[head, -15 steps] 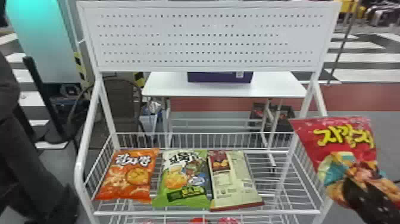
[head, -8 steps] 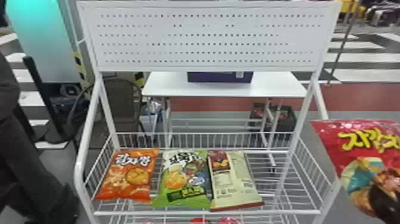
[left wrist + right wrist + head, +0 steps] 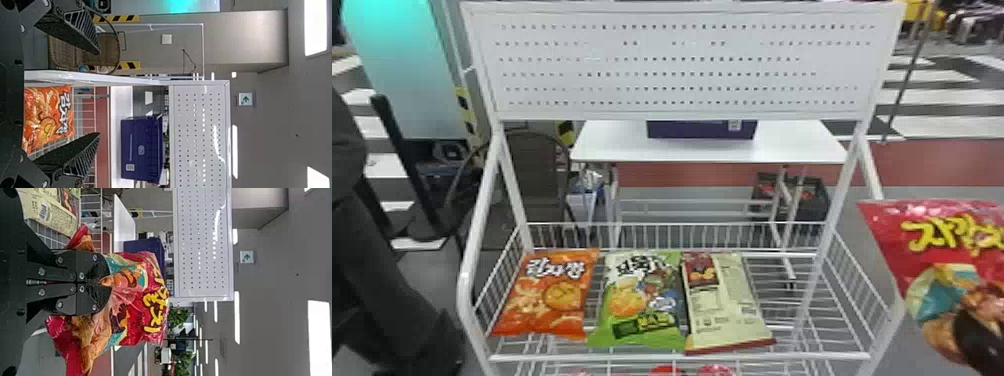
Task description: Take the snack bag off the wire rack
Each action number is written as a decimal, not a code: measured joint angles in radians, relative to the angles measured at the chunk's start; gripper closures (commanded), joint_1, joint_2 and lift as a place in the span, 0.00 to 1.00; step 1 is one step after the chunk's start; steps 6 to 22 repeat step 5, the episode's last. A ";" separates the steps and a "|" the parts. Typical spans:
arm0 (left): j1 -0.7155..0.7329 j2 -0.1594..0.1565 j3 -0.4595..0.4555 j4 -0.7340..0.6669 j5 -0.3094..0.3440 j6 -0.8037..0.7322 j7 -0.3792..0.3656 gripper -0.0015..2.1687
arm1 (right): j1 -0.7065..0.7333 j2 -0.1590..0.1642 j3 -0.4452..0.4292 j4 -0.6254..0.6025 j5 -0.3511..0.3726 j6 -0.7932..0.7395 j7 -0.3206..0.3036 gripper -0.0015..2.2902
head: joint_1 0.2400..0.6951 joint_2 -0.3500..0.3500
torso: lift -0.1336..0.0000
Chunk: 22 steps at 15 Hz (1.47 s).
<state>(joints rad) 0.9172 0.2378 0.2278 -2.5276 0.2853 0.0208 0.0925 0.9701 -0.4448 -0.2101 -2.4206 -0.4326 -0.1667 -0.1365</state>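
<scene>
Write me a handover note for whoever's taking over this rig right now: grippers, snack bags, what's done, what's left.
Right gripper: shut on the shiny red snack bag with yellow lettering, pinching its middle.
Left gripper: open, holding nothing.
Bags: the red one is held off the right side of the white wire rack. On its shelf, left to right, lie an orange bag, a green-and-white bag and a cream bag with a dark red edge.
Done: red bag off the rack.
Left: probably just keeping the grip; the task names no drop-off spot.
</scene>
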 measured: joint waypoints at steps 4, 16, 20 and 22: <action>0.000 -0.001 0.001 -0.002 0.000 0.000 0.001 0.08 | 0.000 -0.001 0.001 0.000 0.001 -0.012 0.000 0.90 | 0.57 0.50 | 1.00; 0.000 -0.001 0.001 -0.003 0.000 0.000 0.001 0.08 | 0.000 -0.001 0.001 0.000 0.001 -0.012 0.000 0.90 | 0.57 0.50 | 1.00; 0.000 -0.001 0.001 -0.003 0.000 0.000 0.001 0.08 | 0.000 -0.001 0.001 0.000 0.001 -0.012 0.000 0.90 | 0.57 0.50 | 1.00; 0.000 -0.001 0.001 -0.003 0.000 0.000 0.001 0.08 | 0.000 -0.001 0.001 0.000 0.001 -0.012 0.000 0.90 | 0.57 0.50 | 1.00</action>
